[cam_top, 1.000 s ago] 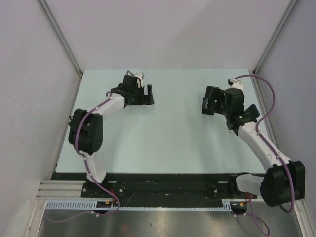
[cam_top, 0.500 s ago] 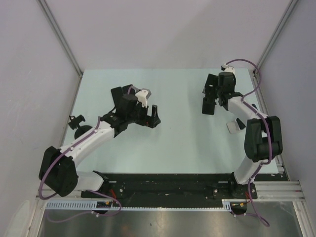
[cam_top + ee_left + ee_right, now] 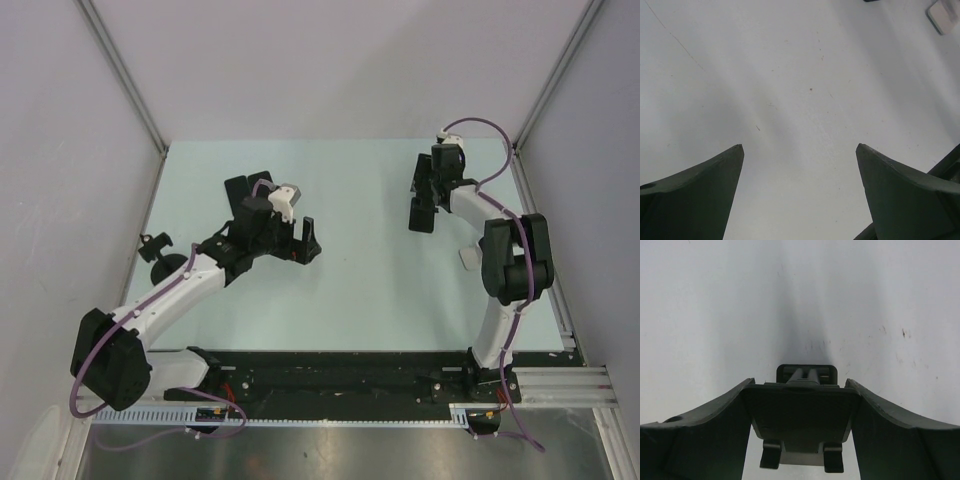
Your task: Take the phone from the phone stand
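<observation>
phone (image 3: 421, 214) stands at the far right part of the table (image 3: 350, 290), on the phone stand (image 3: 806, 372), and the right gripper (image 3: 800, 382) is around it. in the right wrist view the phone is a dark flat slab that fills the whole space between the two fingers (image 3: 700, 430). both fingers lie against its side edges with no gap visible, so this gripper is closed on the phone. two small hooks of the stand show under the near edge of the slab, and a small black bracket of the stand shows beyond its far edge.

the top view cannot separate these parts: phone and stand are one black shape there, just below the gripper body.

left gripper (image 3: 300, 240) is near the middle left of the table, well apart from the phone, with bare table between them. its wrist view shows the two fingers spread wide over the bare surface, holding nothing.

small white object (image 3: 467, 258) lies on the table just beside the right arm (image 3: 500, 250), near the phone but not touching it. the left wrist view shows the small white object (image 3: 942, 14) in its upper right corner. small black knobbed object (image 3: 152, 244) stands at the left edge of the table; only the top view shows it, and i cannot tell what it is.
</observation>
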You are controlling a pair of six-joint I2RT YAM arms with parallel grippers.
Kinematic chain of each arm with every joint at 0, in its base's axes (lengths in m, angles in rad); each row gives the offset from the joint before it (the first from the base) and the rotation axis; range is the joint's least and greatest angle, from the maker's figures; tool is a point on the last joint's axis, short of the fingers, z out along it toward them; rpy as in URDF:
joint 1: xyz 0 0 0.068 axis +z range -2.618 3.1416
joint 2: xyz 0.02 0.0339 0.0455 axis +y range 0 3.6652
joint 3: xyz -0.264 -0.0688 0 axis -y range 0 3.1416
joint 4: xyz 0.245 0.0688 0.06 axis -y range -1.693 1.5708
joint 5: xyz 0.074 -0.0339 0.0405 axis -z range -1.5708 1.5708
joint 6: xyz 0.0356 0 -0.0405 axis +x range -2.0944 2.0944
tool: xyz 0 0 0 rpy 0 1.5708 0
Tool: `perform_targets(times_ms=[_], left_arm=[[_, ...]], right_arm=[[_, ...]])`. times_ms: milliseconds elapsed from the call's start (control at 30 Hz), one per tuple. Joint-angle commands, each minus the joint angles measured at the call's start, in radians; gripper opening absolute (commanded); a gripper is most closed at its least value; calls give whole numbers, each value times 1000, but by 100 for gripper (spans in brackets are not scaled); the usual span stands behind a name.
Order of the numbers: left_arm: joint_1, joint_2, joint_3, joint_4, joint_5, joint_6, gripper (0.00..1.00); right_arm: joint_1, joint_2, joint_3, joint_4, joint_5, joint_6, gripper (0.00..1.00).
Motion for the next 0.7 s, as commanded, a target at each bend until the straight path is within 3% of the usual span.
perform_targets(times_ms=[0, 100, 200, 667], left_arm=[[-4, -8, 14, 40, 13, 10, 100], [-5, 4, 35, 45, 27, 1, 100], [-7, 22, 58, 62, 45, -11, 100], [-45, 55, 47, 207, 73, -175, 94]], right_arm=[[22, -33, 43, -36, 4, -22, 56], [52, -76, 43, -76, -10, -18, 36], [92, -123, 43, -115, -36, -1, 26], [379, -317, -23, -102, -134, 216, 16]])
